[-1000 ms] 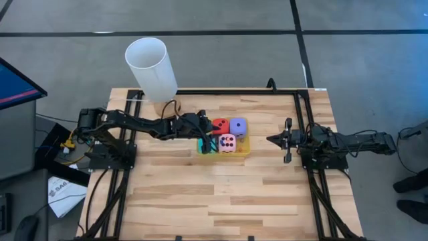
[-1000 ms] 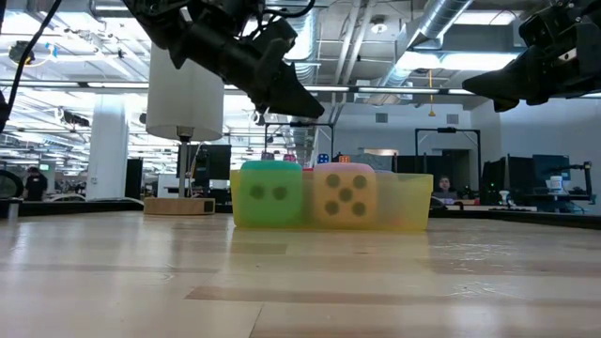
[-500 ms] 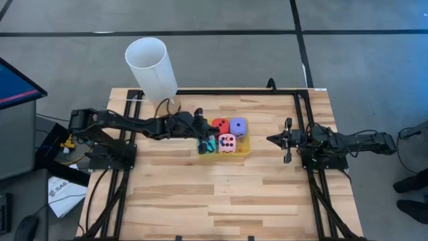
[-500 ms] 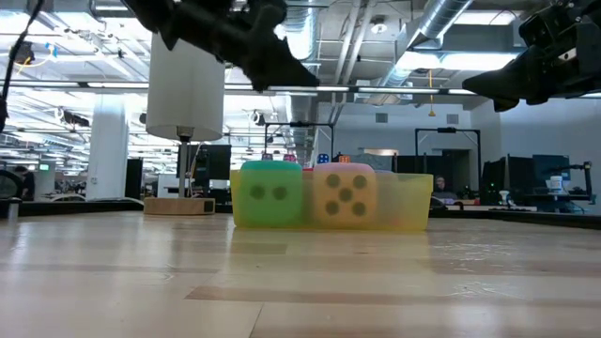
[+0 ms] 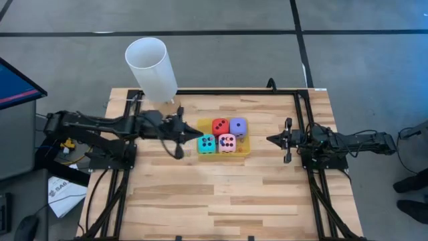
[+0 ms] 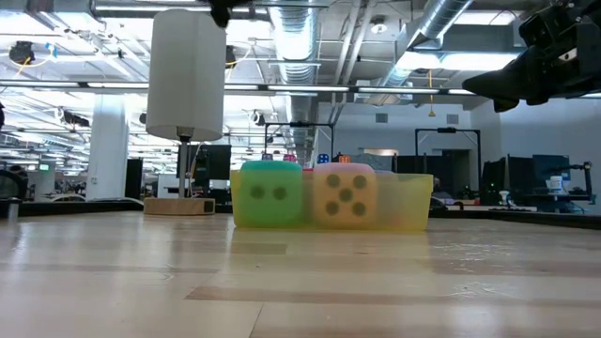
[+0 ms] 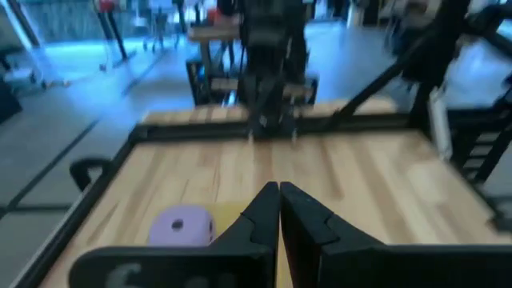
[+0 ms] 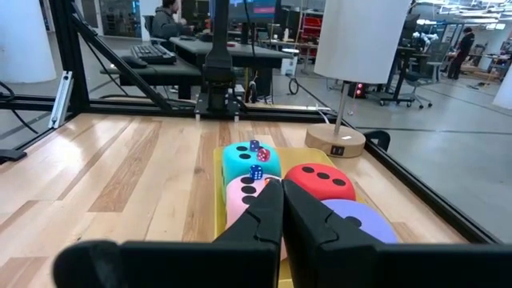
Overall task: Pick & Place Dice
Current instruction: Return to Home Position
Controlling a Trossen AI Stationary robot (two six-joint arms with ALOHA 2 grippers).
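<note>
By the far edge of the table [image 5: 221,194], our clenched left tool [image 7: 278,190] might clip the lamp [image 5: 152,67] going home; right tool [image 8: 282,186] idles clenched.

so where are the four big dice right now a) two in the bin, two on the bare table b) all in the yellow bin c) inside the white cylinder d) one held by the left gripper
b, the high view shows the cyan die, pink die, red die and purple die packed together inside the yellow bin.

An open-plan robotics lab: exposed ceiling ducts [image 6: 449,26], equipment desks [image 8: 156,69], grey concrete floor [image 5: 364,63].
</note>
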